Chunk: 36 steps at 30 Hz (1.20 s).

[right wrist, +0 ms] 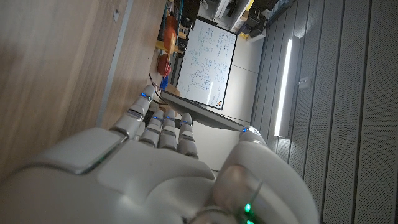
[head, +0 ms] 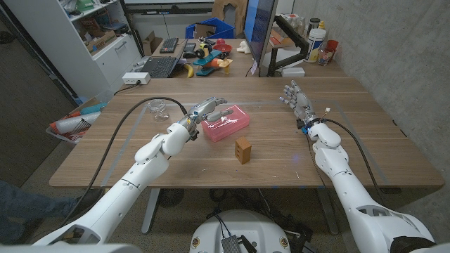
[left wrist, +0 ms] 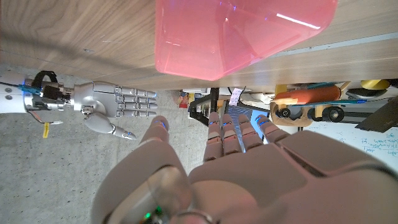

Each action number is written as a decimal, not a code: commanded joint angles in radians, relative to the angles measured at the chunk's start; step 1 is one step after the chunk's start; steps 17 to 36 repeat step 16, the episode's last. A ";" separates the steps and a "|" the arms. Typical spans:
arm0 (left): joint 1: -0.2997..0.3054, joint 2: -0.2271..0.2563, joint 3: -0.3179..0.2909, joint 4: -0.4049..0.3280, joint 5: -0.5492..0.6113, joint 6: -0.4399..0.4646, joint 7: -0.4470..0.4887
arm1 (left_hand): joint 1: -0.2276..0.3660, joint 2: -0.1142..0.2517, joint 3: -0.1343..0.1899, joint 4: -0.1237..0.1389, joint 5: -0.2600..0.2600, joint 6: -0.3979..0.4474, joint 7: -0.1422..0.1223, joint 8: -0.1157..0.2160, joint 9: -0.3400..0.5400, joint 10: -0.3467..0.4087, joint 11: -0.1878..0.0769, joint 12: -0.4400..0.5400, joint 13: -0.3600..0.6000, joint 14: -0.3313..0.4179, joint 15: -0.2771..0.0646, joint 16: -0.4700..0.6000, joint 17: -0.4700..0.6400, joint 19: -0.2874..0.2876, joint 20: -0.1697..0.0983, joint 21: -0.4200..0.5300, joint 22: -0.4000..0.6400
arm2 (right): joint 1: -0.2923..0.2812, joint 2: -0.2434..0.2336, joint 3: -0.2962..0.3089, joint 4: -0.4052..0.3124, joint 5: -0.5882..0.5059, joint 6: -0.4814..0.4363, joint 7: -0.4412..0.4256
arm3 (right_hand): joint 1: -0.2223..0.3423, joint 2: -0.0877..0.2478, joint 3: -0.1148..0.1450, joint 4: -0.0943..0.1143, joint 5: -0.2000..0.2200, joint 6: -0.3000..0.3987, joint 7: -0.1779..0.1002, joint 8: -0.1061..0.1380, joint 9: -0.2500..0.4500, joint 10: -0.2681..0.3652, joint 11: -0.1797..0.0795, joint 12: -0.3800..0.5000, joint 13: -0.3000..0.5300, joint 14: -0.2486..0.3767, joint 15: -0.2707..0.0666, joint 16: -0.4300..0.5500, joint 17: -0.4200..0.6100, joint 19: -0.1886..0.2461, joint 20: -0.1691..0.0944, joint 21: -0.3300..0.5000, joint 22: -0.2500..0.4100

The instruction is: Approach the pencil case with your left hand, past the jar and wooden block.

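The left hand [head: 205, 111] has its fingers [left wrist: 239, 134] extended and slightly apart, holding nothing, with the fingertips over the near left end of the pink pencil case [head: 226, 124]; they do not touch it. The pencil case lies on the wooden table [head: 365, 151] near its centre, with the wooden block [head: 243, 150] just in front of it and the glass jar [head: 158, 109] well to its left. The right hand [head: 297, 100] is positioned at the table's right side, fingers extended, apart and empty.
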 commanded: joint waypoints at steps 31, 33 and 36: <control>-0.033 0.003 0.010 0.042 -0.013 -0.022 -0.003 | 0.009 0.001 0.002 -0.006 -0.003 0.013 0.000 -0.002 0.006 0.012 0.000 0.008 0.001 0.007 0.001 0.007 0.003 0.010 0.002 -0.007 0.006 | 0.017 0.011 -0.002 0.012 -0.015 -0.003 -0.010 | -0.003 0.011 0.002 -0.006 0.004 0.005 0.001 0.003 0.003 0.011 -0.001 -0.002 0.002 0.009 0.001 -0.001 0.000 0.008 -0.001 -0.009 0.004; -0.033 0.003 0.010 0.042 -0.013 -0.022 -0.003 | 0.009 0.001 0.002 -0.006 -0.003 0.013 0.000 -0.002 0.006 0.012 0.000 0.008 0.001 0.007 0.001 0.007 0.003 0.010 0.002 -0.007 0.006 | 0.017 0.011 -0.002 0.012 -0.015 -0.003 -0.010 | -0.003 0.011 0.002 -0.006 0.004 0.005 0.001 0.003 0.003 0.011 -0.001 -0.002 0.002 0.009 0.001 -0.001 0.000 0.008 -0.001 -0.009 0.004; -0.033 0.003 0.010 0.042 -0.013 -0.022 -0.003 | 0.009 0.001 0.002 -0.006 -0.003 0.013 0.000 -0.002 0.006 0.012 0.000 0.008 0.001 0.007 0.001 0.007 0.003 0.010 0.002 -0.007 0.006 | 0.017 0.011 -0.002 0.012 -0.015 -0.003 -0.010 | -0.003 0.011 0.002 -0.006 0.004 0.005 0.001 0.003 0.003 0.011 -0.001 -0.002 0.002 0.009 0.001 -0.001 0.000 0.008 -0.001 -0.009 0.004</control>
